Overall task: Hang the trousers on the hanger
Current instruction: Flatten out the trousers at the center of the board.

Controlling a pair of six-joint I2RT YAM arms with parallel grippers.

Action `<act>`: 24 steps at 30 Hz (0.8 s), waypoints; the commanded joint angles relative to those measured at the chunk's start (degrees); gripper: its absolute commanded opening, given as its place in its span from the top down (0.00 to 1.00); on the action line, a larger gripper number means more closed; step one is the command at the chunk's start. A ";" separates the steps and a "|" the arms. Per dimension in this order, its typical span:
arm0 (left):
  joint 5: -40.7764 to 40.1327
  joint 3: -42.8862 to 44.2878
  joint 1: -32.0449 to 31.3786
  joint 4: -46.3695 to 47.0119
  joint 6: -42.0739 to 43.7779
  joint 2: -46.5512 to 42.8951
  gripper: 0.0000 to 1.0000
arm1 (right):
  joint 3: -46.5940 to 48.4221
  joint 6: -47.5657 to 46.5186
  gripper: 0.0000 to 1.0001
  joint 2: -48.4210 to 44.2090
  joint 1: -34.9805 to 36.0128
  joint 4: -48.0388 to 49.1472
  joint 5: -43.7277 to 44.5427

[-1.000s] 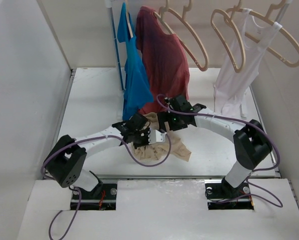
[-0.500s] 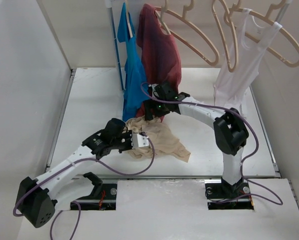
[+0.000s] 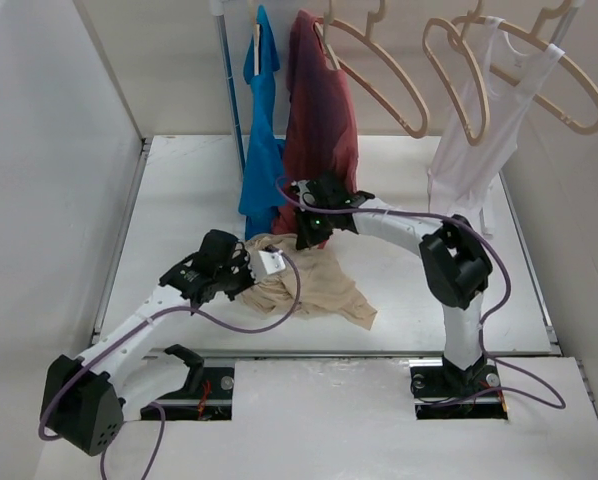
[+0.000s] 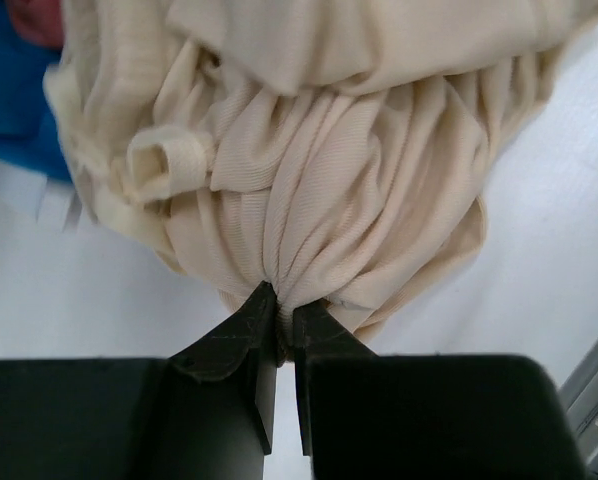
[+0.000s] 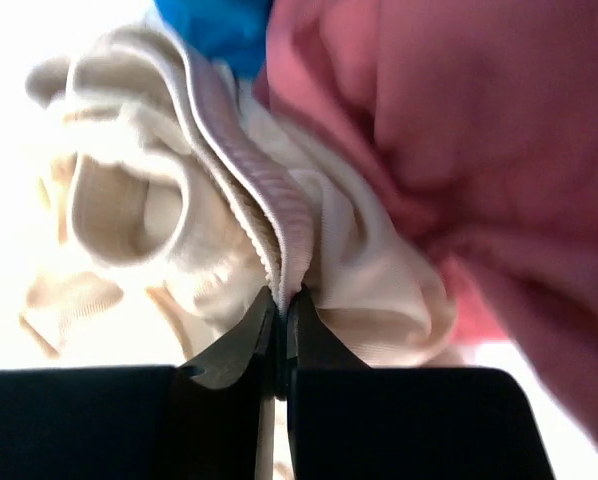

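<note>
The beige trousers [image 3: 319, 285] lie bunched on the white table between the two arms. My left gripper [image 3: 269, 265] is shut on a gathered fold of the trousers [image 4: 349, 170] at their left side. My right gripper [image 3: 301, 238] is shut on the ribbed edge of the trousers [image 5: 279, 225] at their far side, just under the hanging red shirt. Several pale wooden hangers hang on the rail at the back. One empty hanger [image 3: 379, 70] is right of the red shirt, another hanger [image 3: 457, 75] beside it.
A blue garment [image 3: 262, 150] and a dull red T-shirt [image 3: 322, 120] hang from the rail down to the table, touching the trousers' far edge. A white vest [image 3: 479, 130] hangs on a hanger at the right. White walls [image 3: 39, 200] close in the table's sides.
The right gripper has shut on the trousers' edge. The left gripper, already shut on the cloth a second ago, has kept its hold and pulled left. The hanging garments and hangers have swung.
</note>
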 commanded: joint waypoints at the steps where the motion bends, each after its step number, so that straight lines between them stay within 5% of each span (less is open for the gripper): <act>1: -2.29 2.06 4.71 -1.73 -3.18 -0.95 1.00 | -3.75 0.07 1.00 -9.79 0.40 0.34 -0.84; 8: -5.02 6.02 24.84 3.18 3.12 -1.47 1.00 | -18.87 8.76 1.00 -37.47 -3.55 -5.53 11.56; 12: 2.42 11.72 36.69 4.42 5.86 3.51 1.00 | -24.93 15.00 1.00 -49.25 -10.92 -8.97 12.71; 19: 13.50 28.33 36.83 1.34 8.15 14.41 0.99 | -26.18 17.65 1.00 -58.93 -12.96 -10.82 9.46; 24: 15.36 37.65 32.69 -1.28 5.08 21.63 0.85 | -22.40 17.65 1.00 -60.52 -12.96 -12.48 12.77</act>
